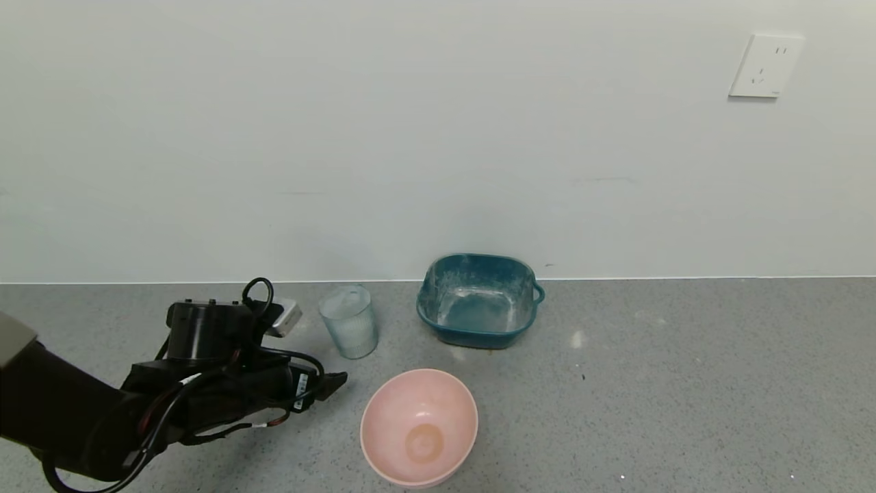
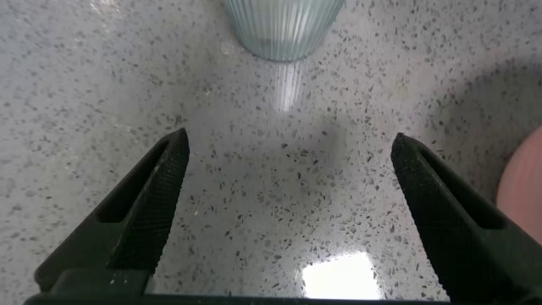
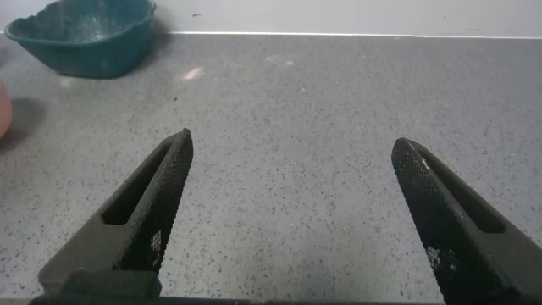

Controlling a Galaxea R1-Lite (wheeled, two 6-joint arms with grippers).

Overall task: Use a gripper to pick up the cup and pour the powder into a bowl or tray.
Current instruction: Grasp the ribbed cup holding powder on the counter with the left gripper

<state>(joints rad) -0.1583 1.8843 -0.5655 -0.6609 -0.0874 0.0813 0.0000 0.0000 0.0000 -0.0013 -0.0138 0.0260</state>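
The cup (image 1: 349,322), a clear ribbed tumbler dusted white, stands upright on the grey counter near the wall. Its contents look whitish, and I cannot tell powder from the dusty film. The pink bowl (image 1: 419,424) sits in front of it, to the right, and looks empty. My left gripper (image 1: 332,382) is low over the counter, just in front and to the left of the cup, apart from it. In the left wrist view the left gripper (image 2: 290,138) is open and empty, with the cup's base (image 2: 284,30) ahead beyond the fingertips and the bowl's rim (image 2: 527,182) at the side. My right gripper (image 3: 292,140) is open and empty over bare counter, outside the head view.
A teal tray (image 1: 477,301) with a white dusty film and a handle loop stands by the wall, right of the cup; it also shows in the right wrist view (image 3: 85,34). A white wall socket (image 1: 765,66) is at the upper right.
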